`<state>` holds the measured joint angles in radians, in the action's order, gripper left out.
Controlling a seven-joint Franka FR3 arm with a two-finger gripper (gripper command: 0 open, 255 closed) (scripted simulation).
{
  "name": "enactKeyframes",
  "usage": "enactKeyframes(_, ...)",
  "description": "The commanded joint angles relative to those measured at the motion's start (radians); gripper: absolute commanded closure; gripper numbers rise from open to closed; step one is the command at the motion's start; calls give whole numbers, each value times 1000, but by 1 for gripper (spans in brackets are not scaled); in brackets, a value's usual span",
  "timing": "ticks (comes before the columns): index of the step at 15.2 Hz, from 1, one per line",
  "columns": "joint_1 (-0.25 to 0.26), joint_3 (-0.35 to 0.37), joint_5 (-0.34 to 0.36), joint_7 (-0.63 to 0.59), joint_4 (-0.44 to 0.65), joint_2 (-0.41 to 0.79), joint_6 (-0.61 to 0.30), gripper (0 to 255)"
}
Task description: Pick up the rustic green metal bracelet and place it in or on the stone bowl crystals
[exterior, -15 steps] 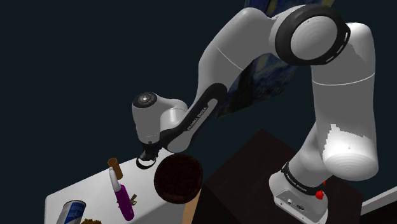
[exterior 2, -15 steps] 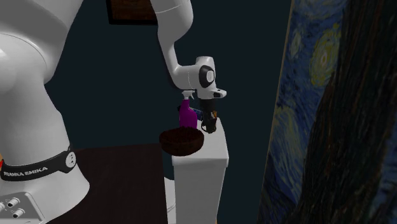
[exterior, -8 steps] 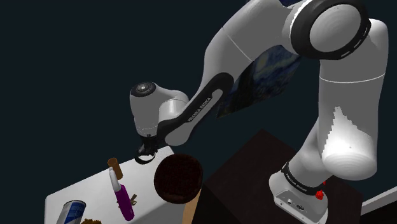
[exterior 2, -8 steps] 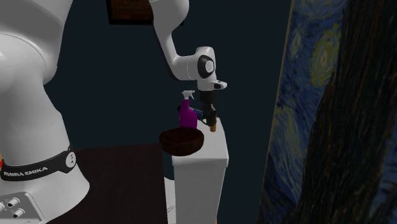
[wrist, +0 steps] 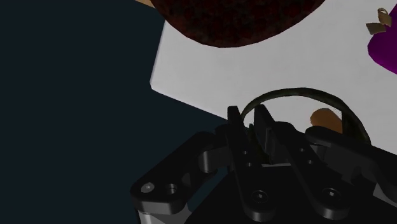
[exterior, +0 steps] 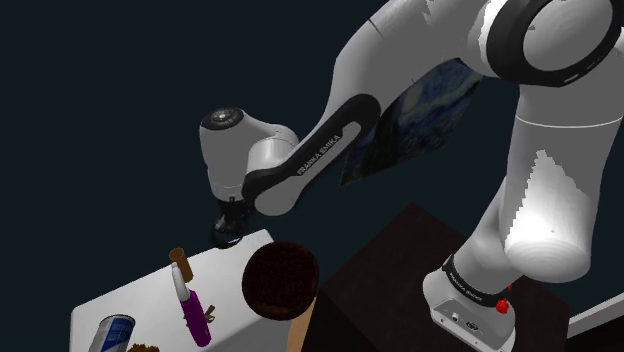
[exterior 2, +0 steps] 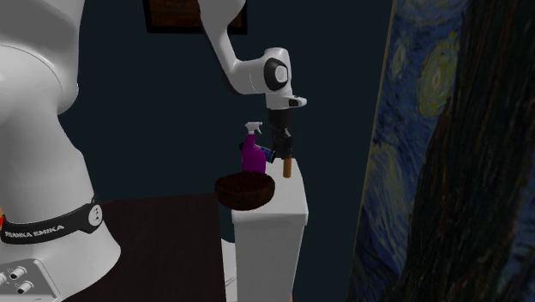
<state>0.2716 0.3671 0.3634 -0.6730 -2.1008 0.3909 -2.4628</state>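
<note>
While the jaws clamp one dark bracelet (wrist: 299,91) above the white surface (exterior: 130,295), we see one dark bowl (exterior: 280,280) overhanging its edge and one purple bottle (exterior: 192,312), bare surface between.

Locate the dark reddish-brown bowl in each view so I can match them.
Shoulder view: bowl lower middle, at the white table's end nearest the stand.
Second exterior view: bowl at centre, on the table's near end.
Wrist view: bowl beyond the gripper clasping the bracelet.
Shared landmark: purple spray bottle.
</note>
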Motion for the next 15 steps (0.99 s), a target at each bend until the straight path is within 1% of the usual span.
enactKeyframes(1, -6, 9, -16, 11, 1, -21, 21, 255)
enactKeyframes(4, -12, 18, -32, 24, 3, -43, 43, 255)
enactKeyframes(10, -44, 53, -92, 31, -283, -233, -73, 255)
enactKeyframes(15, -47, 83, -189, 72, -503, -396, -152, 255)
